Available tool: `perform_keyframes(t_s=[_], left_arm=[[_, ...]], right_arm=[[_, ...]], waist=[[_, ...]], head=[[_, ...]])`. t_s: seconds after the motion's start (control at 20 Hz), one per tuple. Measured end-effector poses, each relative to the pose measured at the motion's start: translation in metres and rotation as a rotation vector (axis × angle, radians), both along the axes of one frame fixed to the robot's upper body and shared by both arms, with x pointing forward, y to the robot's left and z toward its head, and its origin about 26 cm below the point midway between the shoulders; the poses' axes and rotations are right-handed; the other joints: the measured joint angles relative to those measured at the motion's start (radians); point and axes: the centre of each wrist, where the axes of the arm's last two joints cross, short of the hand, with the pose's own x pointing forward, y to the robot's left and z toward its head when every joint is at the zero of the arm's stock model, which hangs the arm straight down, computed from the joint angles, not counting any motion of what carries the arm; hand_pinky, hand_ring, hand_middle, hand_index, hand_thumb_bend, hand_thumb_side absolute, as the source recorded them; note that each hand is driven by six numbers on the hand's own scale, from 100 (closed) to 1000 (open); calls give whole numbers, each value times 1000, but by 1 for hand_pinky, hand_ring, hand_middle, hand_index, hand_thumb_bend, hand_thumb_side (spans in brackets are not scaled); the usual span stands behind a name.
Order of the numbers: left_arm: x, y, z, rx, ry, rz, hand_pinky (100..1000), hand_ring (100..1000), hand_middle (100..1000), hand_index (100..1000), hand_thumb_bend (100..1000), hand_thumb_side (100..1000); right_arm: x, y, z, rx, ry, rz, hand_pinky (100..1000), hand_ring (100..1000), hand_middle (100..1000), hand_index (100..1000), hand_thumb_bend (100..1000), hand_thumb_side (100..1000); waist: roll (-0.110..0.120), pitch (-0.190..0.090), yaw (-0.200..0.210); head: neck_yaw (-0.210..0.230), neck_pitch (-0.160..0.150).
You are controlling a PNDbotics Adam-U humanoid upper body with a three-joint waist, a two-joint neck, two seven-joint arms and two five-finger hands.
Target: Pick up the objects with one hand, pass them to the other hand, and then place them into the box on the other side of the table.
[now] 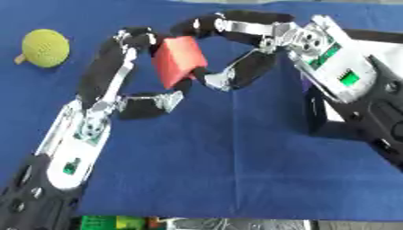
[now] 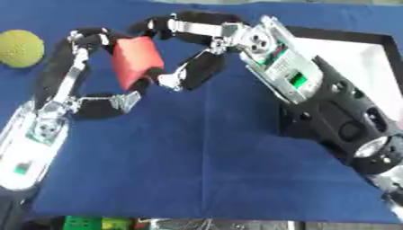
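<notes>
**Red block held between both hands over the blue cloth**

At far left a yellow-green ball (image 1: 44, 47) lies alone on the blue cloth (image 1: 236, 170). Next, the left hand (image 1: 118, 81) reaches up from the lower left, its fingers and thumb curled against the red block (image 1: 179, 60). The block hangs tilted above the cloth's middle. The right hand (image 2: 206, 49) wraps it from the other side, fingers over the top, thumb beneath. At far right sits a black-rimmed box (image 2: 378, 54) with a white floor.

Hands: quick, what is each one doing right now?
Left hand: shut on the red block.
Right hand: also shut on the red block, gripping it from the other side.
</notes>
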Motion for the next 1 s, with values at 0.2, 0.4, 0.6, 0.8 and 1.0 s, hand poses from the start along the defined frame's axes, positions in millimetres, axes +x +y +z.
perform_keyframes(t_s=[0.2,0.4,0.6,0.8,1.0], left_arm=[[0,-2,-1,-11,-5,-4,721,482,456,622,100,298],[-1,-3,-1,-14,-2,-7,726,486,459,628,100,279],[-1,-4,-1,-14,-2,-8,730,493,465,638,100,234],[-2,-6,-1,-20,-1,-10,735,503,476,652,100,200],[-2,-7,-1,-29,1,-2,750,528,504,695,100,161]], right_arm=[[0,0,0,2,0,5,981,1000,750,911,100,248],[0,-1,1,29,13,7,965,1000,753,855,100,267],[0,-1,1,43,25,14,958,1000,734,832,100,131],[0,-1,1,46,36,17,954,1000,719,783,100,100],[0,-2,2,48,45,15,951,1000,709,772,100,100]], waist=[[0,1,0],[0,1,-1],[0,1,-1],[0,1,-1],[0,2,-1]], head=[[0,0],[0,0],[0,0],[0,0],[-3,0]])
